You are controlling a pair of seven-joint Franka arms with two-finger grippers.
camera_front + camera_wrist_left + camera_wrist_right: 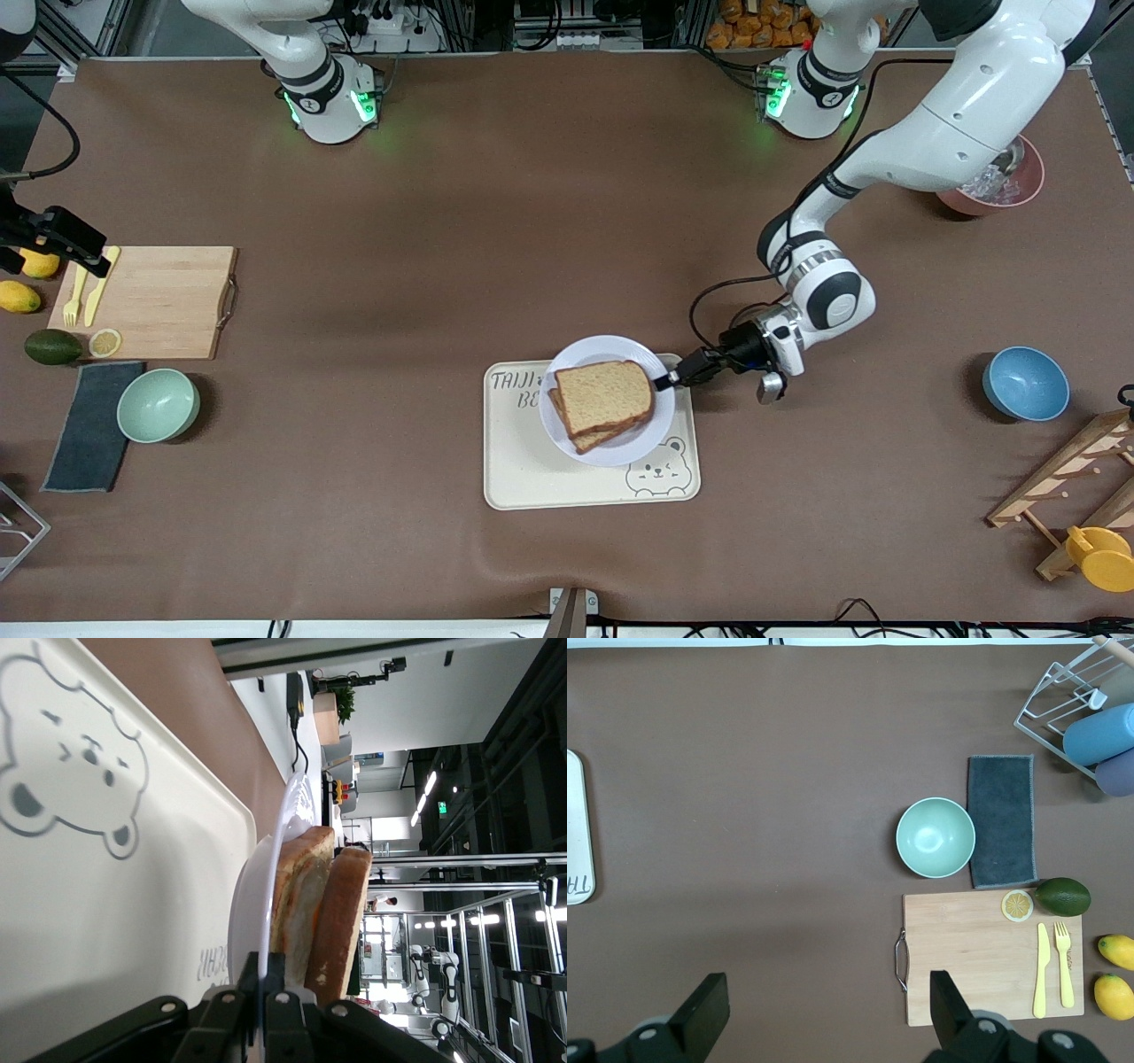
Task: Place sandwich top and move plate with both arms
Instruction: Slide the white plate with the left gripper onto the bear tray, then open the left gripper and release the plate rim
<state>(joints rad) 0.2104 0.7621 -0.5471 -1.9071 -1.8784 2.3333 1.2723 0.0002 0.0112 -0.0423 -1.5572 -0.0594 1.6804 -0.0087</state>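
- Looking at your left pincer (666, 380), you find it closed tight on the rim of the plate (640, 440), at the edge toward the left arm's end of the worktop (532, 221).
- Your left wrist view shows both fingers (232, 1010) nipping the thin plate edge, one on each face of it.
- Just past the left pincer's tips, the sandwich top (604, 394) lies flat on the plate as the uppermost slice, stacked on another bread slice (585, 436) whose edge peeks out beneath it.
- Under the plate you have the cream bear-printed tray (532, 470); the plate overhangs the tray's edge on the side toward the arms' bases.
- Your right pincer (824, 1010) waits wide open and holds nothing, up over the cutting board's end of the worktop, well apart from the plate.
- Below the right pincer you see the wooden cutting board (974, 957) with a yellow knife (1043, 970), a yellow fork (1064, 964) and a lemon slice (1017, 905) on it.
- Near that board sit a mint green bowl (935, 837), a dark cloth (1001, 820) and an avocado (1063, 896).
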